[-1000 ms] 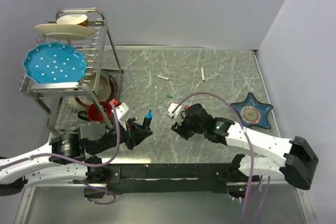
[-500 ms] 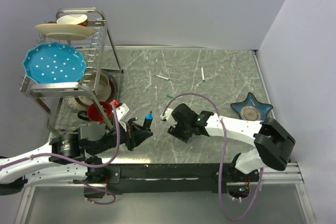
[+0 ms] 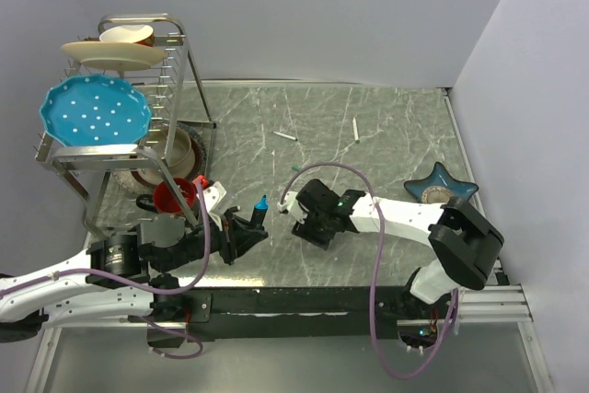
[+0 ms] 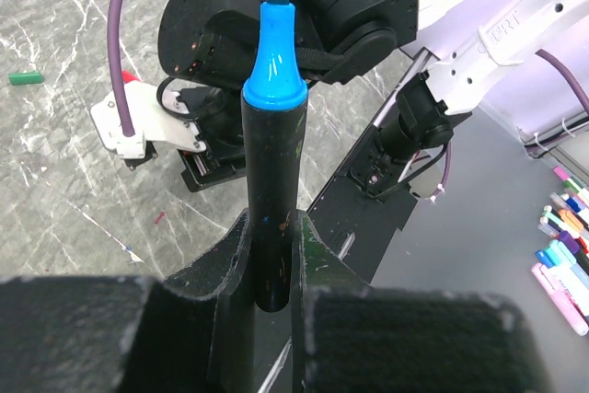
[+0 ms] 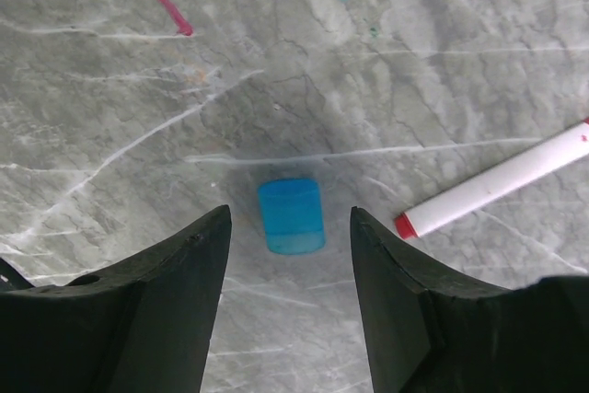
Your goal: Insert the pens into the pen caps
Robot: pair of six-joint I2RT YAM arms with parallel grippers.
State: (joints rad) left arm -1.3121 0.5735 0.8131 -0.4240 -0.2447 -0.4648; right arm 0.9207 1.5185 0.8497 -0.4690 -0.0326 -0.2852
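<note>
Under your right pincer (image 5: pixel 288 227), the blue cap (image 5: pixel 291 216) lies flat on the counter (image 5: pixel 110 89). The 2 fingers stand apart, 1 on each side of it, and neither touches it. Your left pincer (image 4: pixel 273 246) is clamped low on the black pen (image 4: pixel 270 163), whose blue tip (image 4: pixel 273 52) points up and away toward the right arm.

Watch the cap first. It looks small and smooth, so if the fingers close off-centre or too high it will likely squirt out sideways across the counter. I cannot tell from the right wrist view which end is open, so you may lift it with the mouth facing away from the pen.

Just beside the right finger lies a white pen with a red end (image 5: pixel 502 181). If you drift that way while closing, you could nudge it or trap it against the cap.

The arms are near each other: from the left wrist, the right arm's wrist sits close beyond the pen tip. Bring them together carelessly and the tip may jab the housing or cable and smear ink.

The grip is low on the barrel, so a misaligned push could tilt the pen in the pincer. The green cap (image 3: pixel 295 167) and 2 other white pens (image 3: pixel 286 135) lie farther back, apart from all this.
</note>
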